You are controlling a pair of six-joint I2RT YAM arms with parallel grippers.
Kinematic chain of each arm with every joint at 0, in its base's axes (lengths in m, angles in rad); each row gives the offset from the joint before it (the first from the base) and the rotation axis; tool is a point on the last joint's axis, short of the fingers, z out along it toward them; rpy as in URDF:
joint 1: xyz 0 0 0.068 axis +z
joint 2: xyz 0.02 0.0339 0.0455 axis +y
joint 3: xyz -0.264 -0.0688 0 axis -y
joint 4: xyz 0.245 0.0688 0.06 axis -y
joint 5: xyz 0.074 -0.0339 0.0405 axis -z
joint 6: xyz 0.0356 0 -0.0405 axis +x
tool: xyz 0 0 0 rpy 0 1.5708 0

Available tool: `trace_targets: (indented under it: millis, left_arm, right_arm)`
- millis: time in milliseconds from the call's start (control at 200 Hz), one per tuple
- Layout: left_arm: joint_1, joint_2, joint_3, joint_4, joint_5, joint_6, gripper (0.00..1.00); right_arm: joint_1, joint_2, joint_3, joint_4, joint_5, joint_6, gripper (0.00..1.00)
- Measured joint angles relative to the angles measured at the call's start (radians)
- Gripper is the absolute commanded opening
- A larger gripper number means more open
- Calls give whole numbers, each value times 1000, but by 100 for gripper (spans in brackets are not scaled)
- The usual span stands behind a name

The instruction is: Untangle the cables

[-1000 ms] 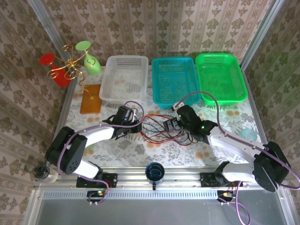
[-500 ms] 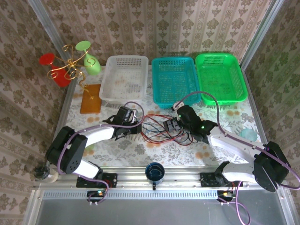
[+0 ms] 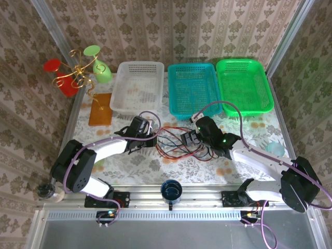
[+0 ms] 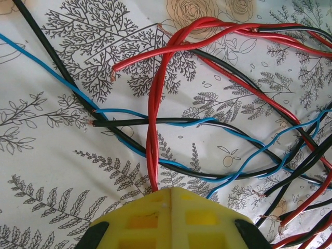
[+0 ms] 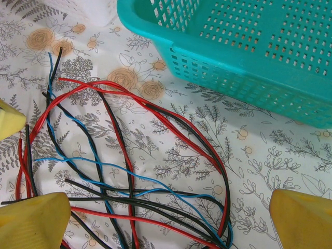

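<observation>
The cables [image 3: 174, 141] lie in a loose tangle of thin red, black and blue wires on the flowered tablecloth between the two arms. In the left wrist view a twisted pair of red cables [image 4: 151, 129] runs straight into my left gripper [image 4: 170, 193], whose yellow fingers [image 4: 207, 218] are pressed together and shut on them. From above, the left gripper [image 3: 154, 139] sits at the tangle's left edge. My right gripper [image 5: 168, 218] hangs open over the right part of the tangle, its yellow fingers [image 5: 33, 215] wide apart with cables [image 5: 135, 171] lying loose below.
Three baskets line the back: white [image 3: 136, 85], teal [image 3: 192, 88] and green [image 3: 244, 85]. The teal basket's [image 5: 249, 46] wall stands just beyond the right gripper. An orange pad [image 3: 100, 109] lies at the left, a glass stand [image 3: 78, 72] behind it, a dark cup [image 3: 171, 191] at the front rail.
The left gripper's fingers have closed fully on the red cables at the tangle's left edge. The right arm has not moved.
</observation>
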Motion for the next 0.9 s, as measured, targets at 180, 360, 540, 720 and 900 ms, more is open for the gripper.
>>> trace_targets:
  millis: [180, 360, 540, 720, 900]
  left_arm:
    - [-11, -52, 4, -42, -14, 3, 0]
    - [-15, -154, 55, -92, -25, 15, 0]
    - [-15, -204, 105, -119, -26, 26, 0]
    - [-15, -220, 120, -146, -18, 26, 0]
    - [-14, -232, 124, -159, -6, 26, 0]
  right_arm:
    - [-6, -6, -15, 27, -51, -12, 100]
    - [-10, -11, -103, 188, -262, -50, 99]
    - [-25, 105, -60, 284, -452, -56, 82]
    - [-34, 238, 18, 355, -578, -67, 74]
    - [-34, 367, 112, 400, -656, -61, 64]
